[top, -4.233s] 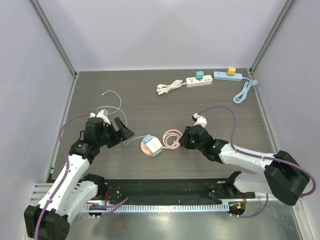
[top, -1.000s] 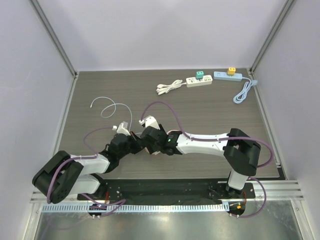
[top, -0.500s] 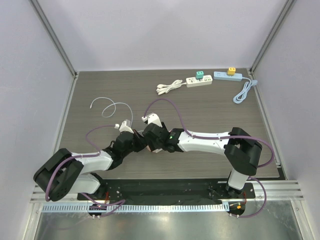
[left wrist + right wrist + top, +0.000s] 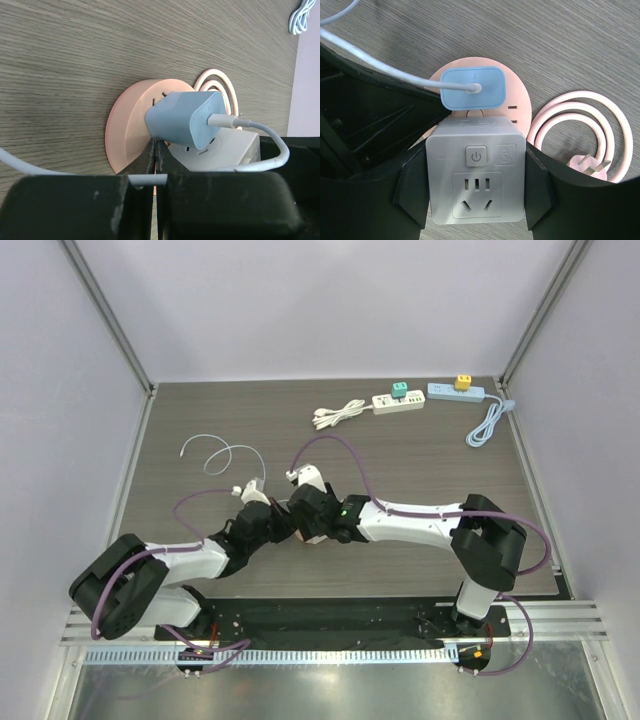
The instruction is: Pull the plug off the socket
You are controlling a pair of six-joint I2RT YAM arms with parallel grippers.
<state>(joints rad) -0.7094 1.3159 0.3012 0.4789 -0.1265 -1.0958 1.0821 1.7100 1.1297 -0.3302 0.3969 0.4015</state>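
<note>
A blue plug with a white cable sits in a round pink socket lying flat on the table. Next to it a white cube adapter stands on the same pink socket. My right gripper is shut on the cube, one finger on each side. My left gripper is shut with nothing between its fingers, its tips under the blue plug against the pink disc. In the top view the left gripper and the right gripper meet and hide the socket.
A coiled pink cord lies just right of the socket. The white cable loops on the table at the left. At the back right lie a white power strip, a blue power strip and their cords.
Several seconds ago the arms stood apart with the socket between them; both have since closed in on it. Over the last second both grippers crept slightly to the right.
</note>
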